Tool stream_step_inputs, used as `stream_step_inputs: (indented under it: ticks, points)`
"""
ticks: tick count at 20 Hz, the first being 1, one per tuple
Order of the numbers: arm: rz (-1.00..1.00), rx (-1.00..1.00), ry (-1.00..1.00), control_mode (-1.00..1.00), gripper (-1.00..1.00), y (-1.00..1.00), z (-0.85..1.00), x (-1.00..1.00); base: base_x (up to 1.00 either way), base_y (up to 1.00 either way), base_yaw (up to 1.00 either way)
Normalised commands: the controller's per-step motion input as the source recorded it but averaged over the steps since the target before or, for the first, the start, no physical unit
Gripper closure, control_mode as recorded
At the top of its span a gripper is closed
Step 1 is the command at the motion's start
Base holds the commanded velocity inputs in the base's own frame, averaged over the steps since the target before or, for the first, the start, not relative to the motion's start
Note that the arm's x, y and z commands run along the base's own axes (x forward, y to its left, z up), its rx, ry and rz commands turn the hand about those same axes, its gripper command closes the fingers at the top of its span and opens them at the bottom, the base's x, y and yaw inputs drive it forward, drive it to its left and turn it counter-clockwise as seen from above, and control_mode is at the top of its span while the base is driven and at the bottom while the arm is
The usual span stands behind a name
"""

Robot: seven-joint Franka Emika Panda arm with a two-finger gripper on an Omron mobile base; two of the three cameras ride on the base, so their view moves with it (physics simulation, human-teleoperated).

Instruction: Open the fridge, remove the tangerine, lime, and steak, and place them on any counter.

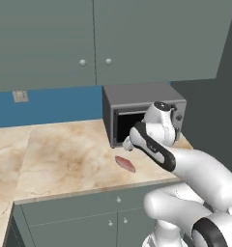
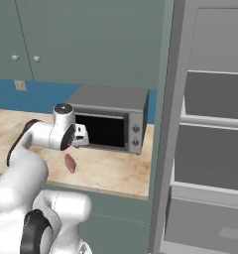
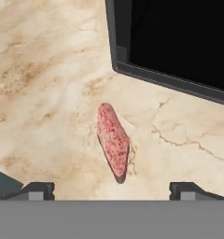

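Pink steak [image 3: 113, 141] on counter [image 3: 48, 93], beneath open gripper [image 3: 111, 190]

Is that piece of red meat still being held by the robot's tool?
No, the steak lies flat on the counter in front of the microwave, with the tool open and apart from it.

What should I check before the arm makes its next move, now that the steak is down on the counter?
1. Steak lies flat on the counter: ok.
2. Gripper open, fingertips apart and clear of the steak: ok.
3. Steak is away from the counter's front edge: ok.
4. Microwave stands close behind the hand; room to lift: cannot tell.
5. Fridge open for the next reach: ok.
6. Tangerine and lime located: cannot tell.
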Motion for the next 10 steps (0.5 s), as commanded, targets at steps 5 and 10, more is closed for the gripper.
stream_step_inputs:
  ticks: [5,10]
  points:
    - [-0.25,0.00,0.05,-1.00,-1.00,-0.29,1.00,-0.58,0.00,0.00,0.00]
    - [-0.26,0.00,0.01,-1.00,-1.00,-0.41,1.00,-0.55,0.00,0.00,0.00]
